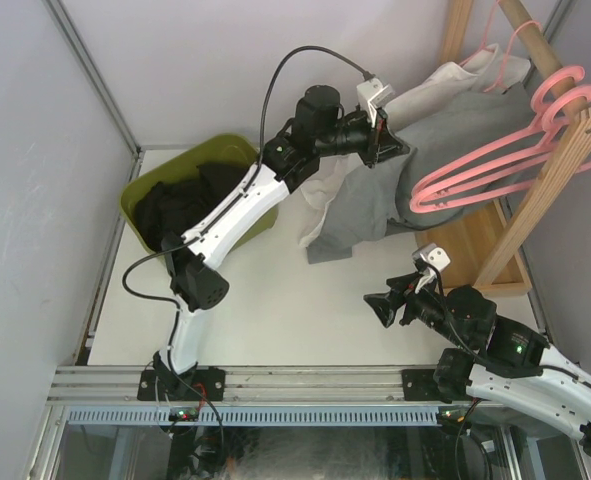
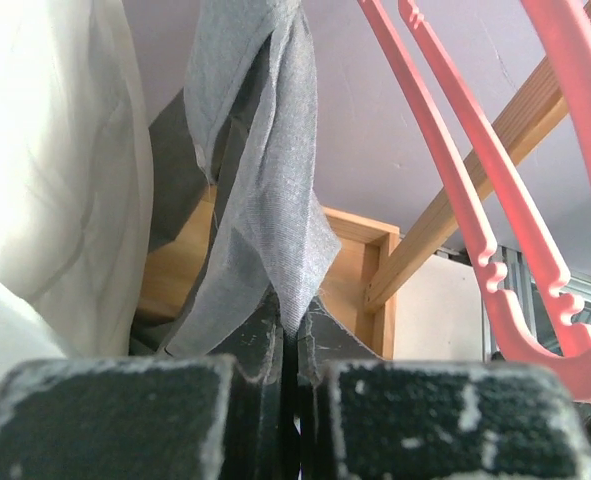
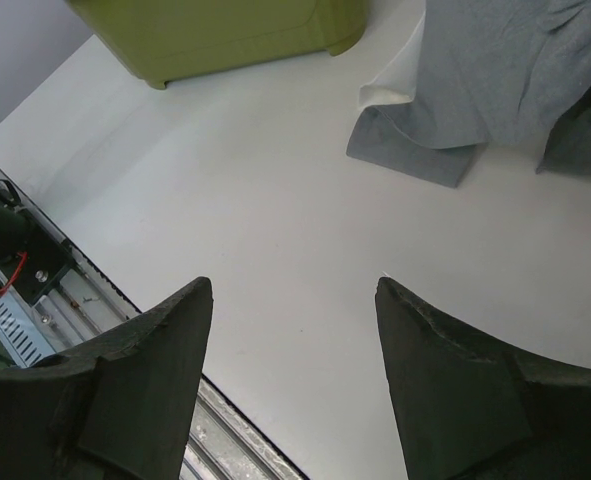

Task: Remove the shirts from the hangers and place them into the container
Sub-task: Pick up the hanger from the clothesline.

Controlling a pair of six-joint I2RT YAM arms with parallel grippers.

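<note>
You had the grey shirt point(image 1: 360, 205) pinched in the left gripper point(image 1: 380, 148), one fold drawn up tight between jaws pressed together. The rest hung limp, its hem resting on the table point(image 1: 275, 310). The cream shirt point(image 1: 430, 95) hung just beside it, touching it, its top up near the pole point(image 1: 535, 35). Your pink hangers point(image 1: 485, 160) hung bare and tilted, hooks over the pole, close to the grey cloth. The olive-green container point(image 1: 135, 200) sat upright, well off to the left, with black shirts point(image 1: 180, 205) crumpled inside.
</note>
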